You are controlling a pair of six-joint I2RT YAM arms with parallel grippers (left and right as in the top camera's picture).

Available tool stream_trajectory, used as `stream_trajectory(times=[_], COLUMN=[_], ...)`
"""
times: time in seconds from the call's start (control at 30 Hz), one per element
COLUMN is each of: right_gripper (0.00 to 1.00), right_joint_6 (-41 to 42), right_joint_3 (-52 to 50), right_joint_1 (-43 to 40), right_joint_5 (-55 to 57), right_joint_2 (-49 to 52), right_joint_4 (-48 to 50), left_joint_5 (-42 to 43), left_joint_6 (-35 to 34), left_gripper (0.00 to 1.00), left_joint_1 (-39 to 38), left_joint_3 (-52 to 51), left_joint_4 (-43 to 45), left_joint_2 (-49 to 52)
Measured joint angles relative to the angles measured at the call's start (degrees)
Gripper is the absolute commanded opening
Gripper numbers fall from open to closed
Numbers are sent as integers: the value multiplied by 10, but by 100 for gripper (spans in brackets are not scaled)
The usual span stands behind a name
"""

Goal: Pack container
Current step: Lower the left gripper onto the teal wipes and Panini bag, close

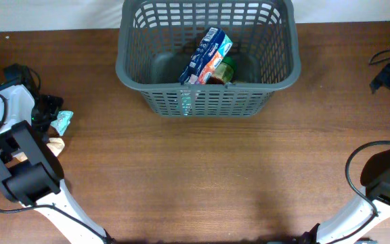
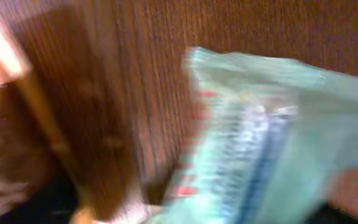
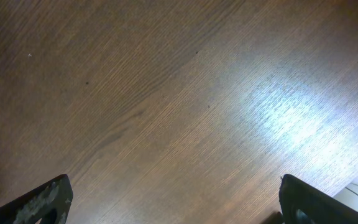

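Observation:
The container [image 1: 249, 102], a large dark grey slotted basket, stands at the back middle of the table. Inside it a blue and white packet [image 1: 205, 54] leans over a green-topped item [image 1: 226, 68]. My left gripper [image 1: 48, 112] is at the far left edge, right against a small teal packet [image 1: 63, 120]. That packet fills the lower right of the blurred left wrist view [image 2: 260, 137], where the fingers show only partly. My right gripper [image 1: 388, 78] is at the far right edge. It is open and empty over bare wood [image 3: 179, 202].
A tan and white wrapped item [image 1: 56, 146] lies just in front of the teal packet, beside the left gripper. A black cable [image 1: 384, 54] loops at the right edge. The right arm's base [image 1: 384, 176] stands at the front right.

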Motion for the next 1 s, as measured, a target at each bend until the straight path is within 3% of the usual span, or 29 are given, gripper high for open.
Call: stream_trajectory(times=[0.1,0.13,0.63,1.0], right_gripper=[99,99,99,99], right_joint_6=[0,0,0,0], right_joint_3=[0,0,0,0], right_joint_1=[0,0,0,0], right_joint_5=[0,0,0,0], right_joint_2=[0,0,0,0], right_joint_4=[0,0,0,0], left_joint_5=[-1,-1,21,68], left_joint_6=[0,1,7,57], left_gripper=[10,3,2,2], left_joint_1=[0,0,1,1], left_joint_3=[0,0,1,62], left_joint_4=[1,0,2,-59], left_joint_2=[0,0,0,-8])
